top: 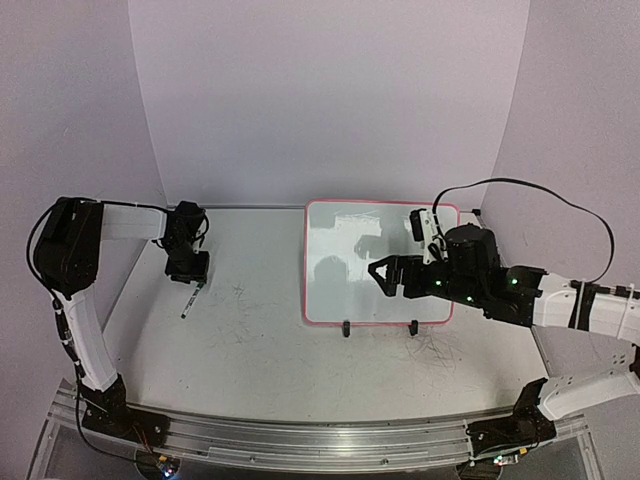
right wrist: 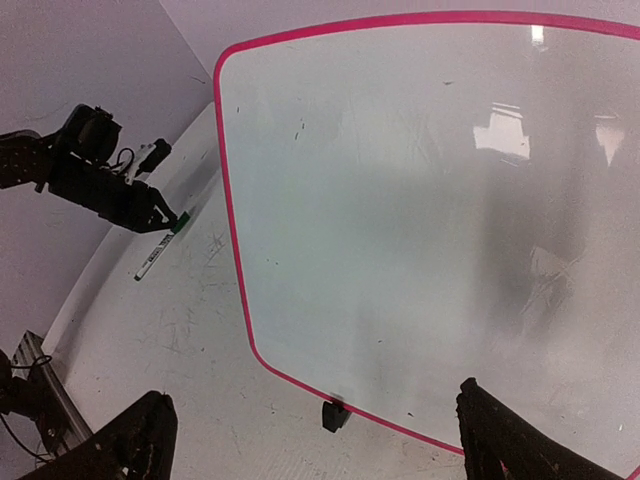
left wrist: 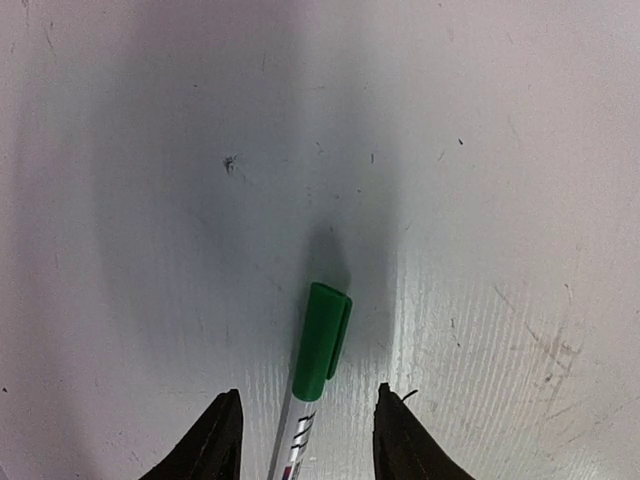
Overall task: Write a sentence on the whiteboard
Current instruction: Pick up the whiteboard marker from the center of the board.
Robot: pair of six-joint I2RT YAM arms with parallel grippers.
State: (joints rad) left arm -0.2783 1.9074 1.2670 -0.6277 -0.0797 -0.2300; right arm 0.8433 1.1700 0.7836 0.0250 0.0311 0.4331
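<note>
Pink-framed whiteboard (top: 345,235) lies on the grey-white bench (top: 250,350), at about 2 o'clock from bench centre in the top view. Its two black feet (top: 346,328) sit on the 6 o'clock edge. Board face is glossy white, showing reflections and a few tiny dark specks.

Right end effector (top: 380,278) is over the board's 4 o'clock part and points toward 9 o'clock. Jaws are spread wide with nothing between them. In the right wrist view both fingers (right wrist: 135,440) sit low in frame, with the board's corner and one foot between them. Can't tell if it touches the board surface.

Left end effector (left wrist: 307,395) is well apart from the board, off at the board's 9 o'clock near the bench's left edge. It points down at the bench. Jaws are apart and straddle a green-capped marker (left wrist: 318,355) lying flat on the bench, with a gap visible on each side. Not clamped. In the left wrist view the cap end pokes out toward 12 o'clock past the fingertips. In the top view the white barrel runs out toward 6 o'clock from under the end effector.

Grey scribble marks (top: 435,350) are on the bench at the board's 5 o'clock, and fainter ones mid-bench. Lilac backdrop (top: 320,90) runs behind everything.
</note>
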